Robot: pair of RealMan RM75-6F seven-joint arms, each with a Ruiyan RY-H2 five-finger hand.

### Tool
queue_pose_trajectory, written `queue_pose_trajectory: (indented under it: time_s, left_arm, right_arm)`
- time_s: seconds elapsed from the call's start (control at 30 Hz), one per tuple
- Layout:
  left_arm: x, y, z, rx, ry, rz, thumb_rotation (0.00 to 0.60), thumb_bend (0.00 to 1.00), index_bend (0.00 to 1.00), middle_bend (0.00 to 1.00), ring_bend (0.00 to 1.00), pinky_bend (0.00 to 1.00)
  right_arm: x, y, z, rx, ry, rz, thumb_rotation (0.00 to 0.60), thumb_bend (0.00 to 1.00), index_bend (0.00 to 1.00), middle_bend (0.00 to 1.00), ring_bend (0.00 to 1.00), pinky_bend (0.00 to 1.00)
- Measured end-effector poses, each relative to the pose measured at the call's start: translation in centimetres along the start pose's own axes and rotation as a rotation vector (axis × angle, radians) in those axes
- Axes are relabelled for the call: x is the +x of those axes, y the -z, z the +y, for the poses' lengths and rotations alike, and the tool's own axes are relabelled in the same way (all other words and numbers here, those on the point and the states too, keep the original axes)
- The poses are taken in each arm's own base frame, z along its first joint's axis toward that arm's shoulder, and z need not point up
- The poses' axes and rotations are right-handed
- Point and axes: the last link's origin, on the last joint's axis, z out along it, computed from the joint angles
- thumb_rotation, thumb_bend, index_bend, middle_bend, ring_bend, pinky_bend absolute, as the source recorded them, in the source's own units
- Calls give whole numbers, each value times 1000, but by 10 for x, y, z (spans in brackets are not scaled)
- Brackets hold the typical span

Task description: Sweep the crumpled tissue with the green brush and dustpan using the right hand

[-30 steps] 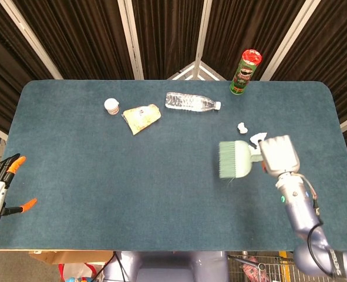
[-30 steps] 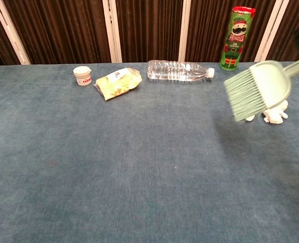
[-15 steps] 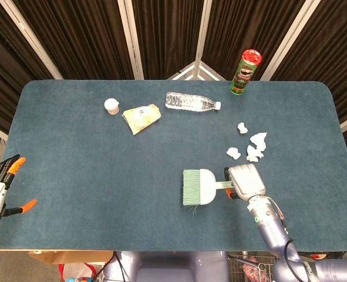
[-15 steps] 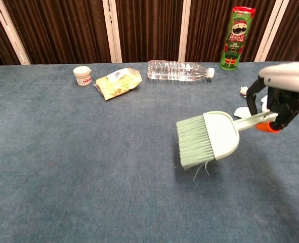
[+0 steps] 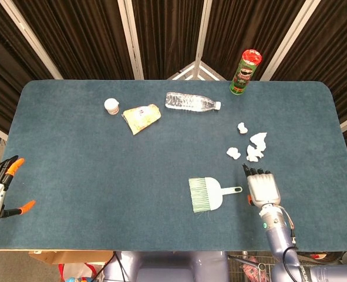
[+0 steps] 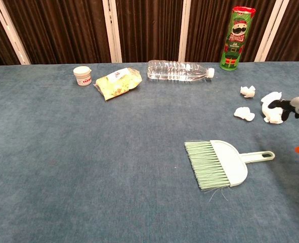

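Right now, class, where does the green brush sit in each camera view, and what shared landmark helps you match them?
Head view: green brush lies lower centre-right, handle pointing right.
Chest view: lower right, bristles facing left.
Shared landmark: the Pringles can, standing at the table's far edge.

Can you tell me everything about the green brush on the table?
The green brush is pale mint green and looks like plastic. It has a wide, flat head with a fan of green bristles pointing to the left, a few stray ones sticking out, and a thin handle with a hole at the end. It lies flat on the blue table. Nothing holds it; the right hand is just beside the handle's tip.
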Motion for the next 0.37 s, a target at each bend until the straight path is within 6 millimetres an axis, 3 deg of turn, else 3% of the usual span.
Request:
queue_pose_trajectory:
  time_s: [0.17,0.37]
  left_arm:
    - [1,2,-1,3,-13,11,600,0,0,0,0,17]
    - [2,5,-1,4,-36,29,600,0,0,0,0,17]
  right_arm:
    - [1,9,17,-2,19,52,600,327,0,52,8,59]
    - [1,33,44,17,1,158,600,328,0,0,0,0]
